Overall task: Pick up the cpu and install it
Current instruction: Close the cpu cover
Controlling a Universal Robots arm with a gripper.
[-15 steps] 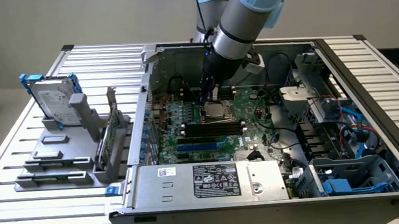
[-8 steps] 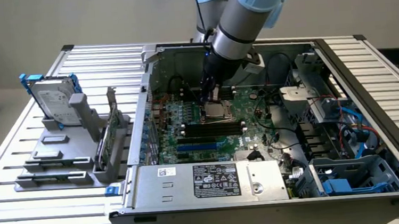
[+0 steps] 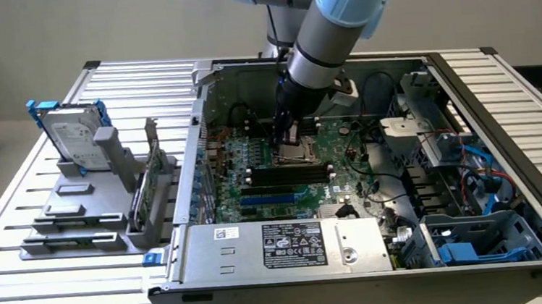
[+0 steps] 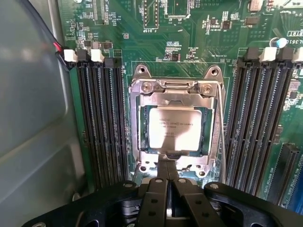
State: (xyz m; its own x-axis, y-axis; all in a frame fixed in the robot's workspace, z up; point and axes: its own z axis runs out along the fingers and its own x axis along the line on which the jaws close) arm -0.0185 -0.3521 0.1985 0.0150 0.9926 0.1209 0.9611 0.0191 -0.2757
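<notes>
The cpu (image 4: 173,128), a small square chip with a silver-grey top plate, lies flat inside the metal-framed socket (image 4: 176,88) on the green motherboard. My gripper (image 4: 166,165) is shut, its two dark fingers pressed together with nothing visible between them. Their tips sit right at one edge of the cpu, over the socket frame. In the exterior view the gripper (image 3: 292,137) reaches down into the open computer case, just above the socket (image 3: 302,154).
Black memory slots (image 4: 102,123) (image 4: 258,118) flank the socket on both sides. The grey case wall (image 4: 33,109) stands close by. Cables and drive bays (image 3: 467,180) fill the case at the exterior view's right. A hard drive (image 3: 72,142) stands in a grey rack outside the case.
</notes>
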